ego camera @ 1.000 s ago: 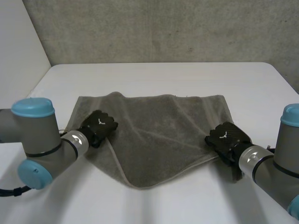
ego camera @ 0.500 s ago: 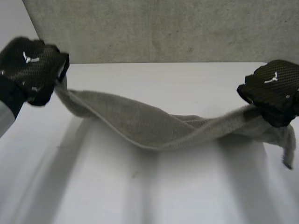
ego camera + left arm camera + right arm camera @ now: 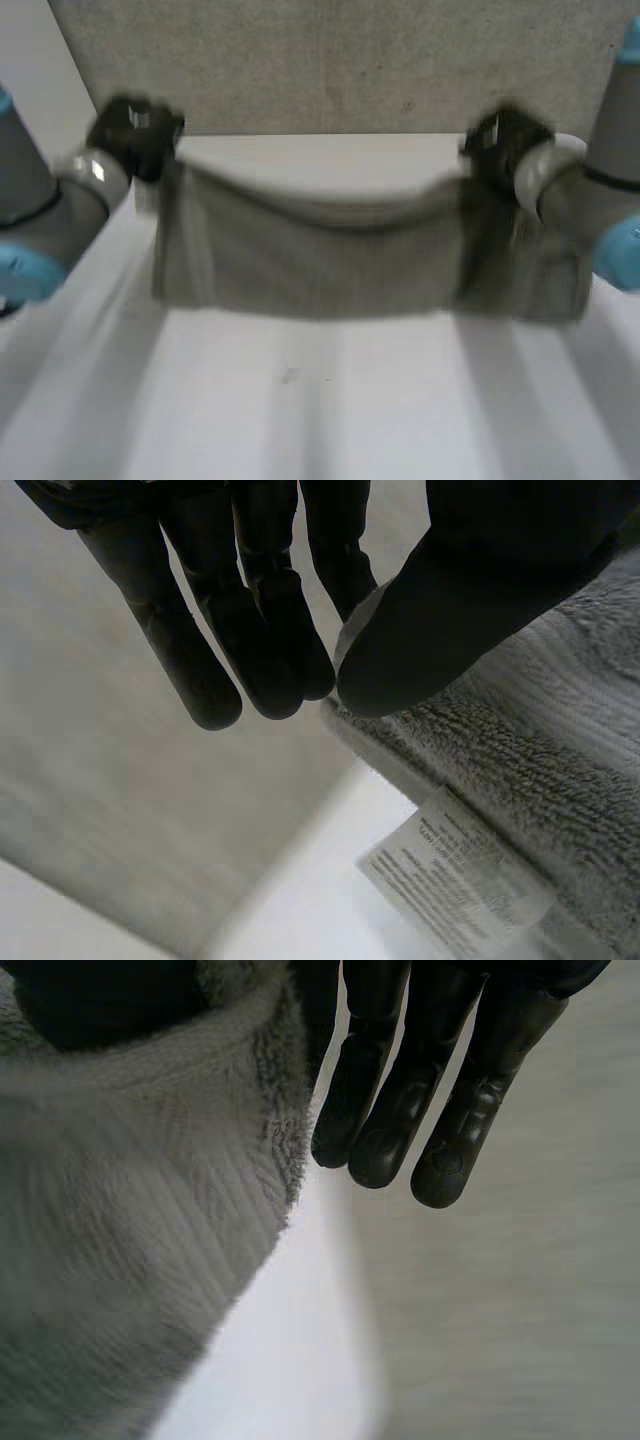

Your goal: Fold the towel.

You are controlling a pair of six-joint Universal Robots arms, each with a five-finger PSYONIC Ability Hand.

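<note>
Grey towel (image 3: pixel 320 262) hangs between left hand (image 3: pixel 132 136) and right hand (image 3: pixel 500 136), each pinching a top corner, above white table (image 3: pixel 320 400).

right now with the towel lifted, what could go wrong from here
The left hand pinches the towel only at its very edge, by the label, so it might slip free. The right hand grips in from the corner, leaving a flap hanging outside it, so the fold may land uneven.
</note>
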